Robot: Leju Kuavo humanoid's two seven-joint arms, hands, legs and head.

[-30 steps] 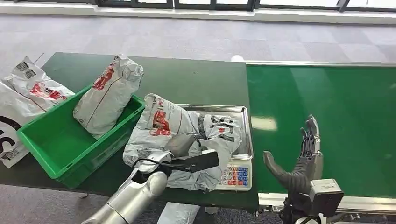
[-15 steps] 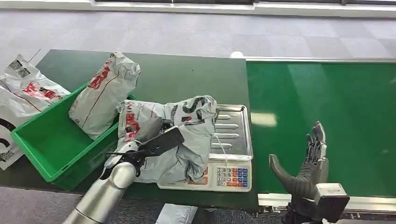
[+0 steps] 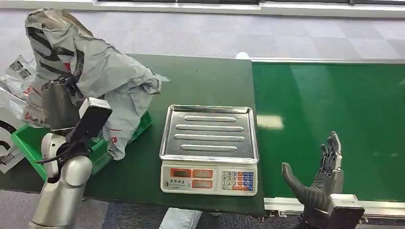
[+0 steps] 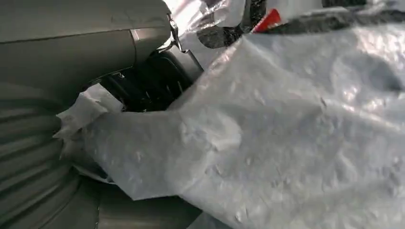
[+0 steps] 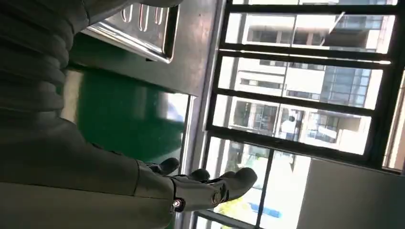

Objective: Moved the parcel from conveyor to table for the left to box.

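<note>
We see a crumpled grey plastic parcel (image 3: pixel 95 71) with black and red printing, lifted off the table and held up by the left hand (image 3: pixel 71 117), whose fingers are closed on its lower part; the bag billows above and to the right of that hand. In the left wrist view the parcel's wrinkled grey film (image 4: pixel 286 138) lies pressed right against the hand (image 4: pixel 86 71), hiding most of its fingers. Just below and behind the left hand sits a green bin (image 3: pixel 28 140) at the table's left end, with the parcel's lower edge hanging over its rim. Further left of the hand, more printed mailer bags (image 3: pixel 14 81) lie at the table edge. To the right of the left hand stands a weighing scale (image 3: pixel 209 138) with a bare steel tray and a keypad. Beyond it runs the green conveyor belt (image 3: pixel 334 100), and over its near edge the right hand (image 3: pixel 317 179) is raised with fingers spread, holding nothing.
</note>
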